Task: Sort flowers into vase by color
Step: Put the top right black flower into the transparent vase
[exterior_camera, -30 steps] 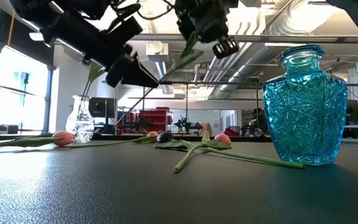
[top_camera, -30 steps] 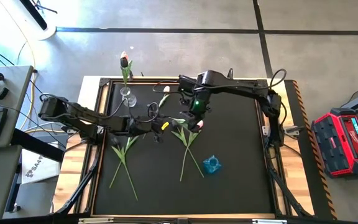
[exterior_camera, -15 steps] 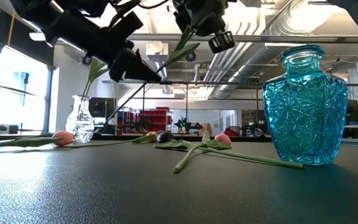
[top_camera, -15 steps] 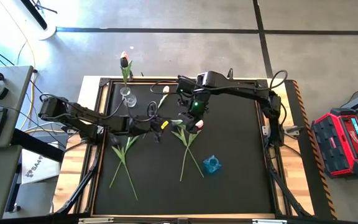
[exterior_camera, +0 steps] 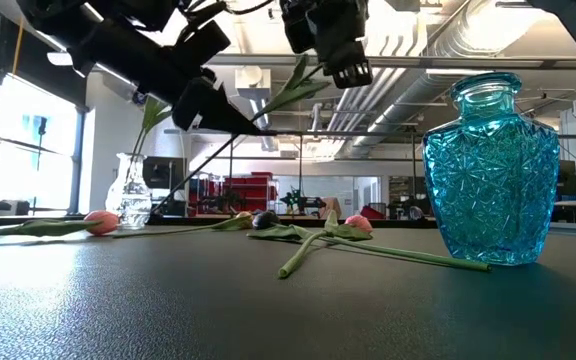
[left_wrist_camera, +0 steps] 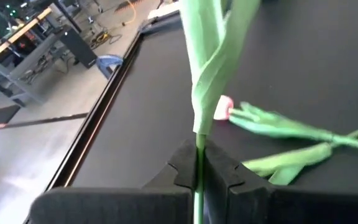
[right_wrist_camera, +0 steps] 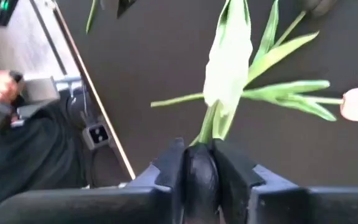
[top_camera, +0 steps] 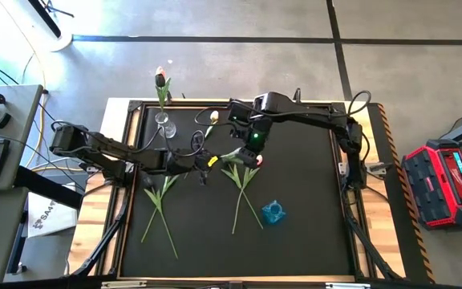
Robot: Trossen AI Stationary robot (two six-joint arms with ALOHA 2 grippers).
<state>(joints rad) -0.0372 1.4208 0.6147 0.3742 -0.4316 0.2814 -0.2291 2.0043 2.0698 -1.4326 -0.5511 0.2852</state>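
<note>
The left gripper (left_wrist_camera: 199, 152) is clamped tight on the thin green stem of one flower (left_wrist_camera: 205, 74), holding it in the air just above the middle of the black mat (top_camera: 311, 225). The right gripper (right_wrist_camera: 199, 155) sits at the same flower's dark head, close by at 3 o'clock of the left one. Whether it grips the flower or has let go, I cannot tell.

It looks to me like a hand-over between the arms. To do it well, the left arm should keep its pinch on the bare stem below the leaf. The right should come away straight and slowly, so the leaf does not snag and the soft stem does not bend. After that the stem needs to be turned tip-down before it goes to a vase's narrow neck.

There are two vases. A clear vase (top_camera: 164, 124) stands at the mat's 10 o'clock corner with at least one flower in it. A blue vase (top_camera: 273, 213) stands at 5 o'clock, and I see nothing in it.

Two loose flowers (top_camera: 157, 210) lie crossed at 7 o'clock. Two or three more lie tangled near the centre, under the grippers. That makes roughly seven flowers in all.
</note>
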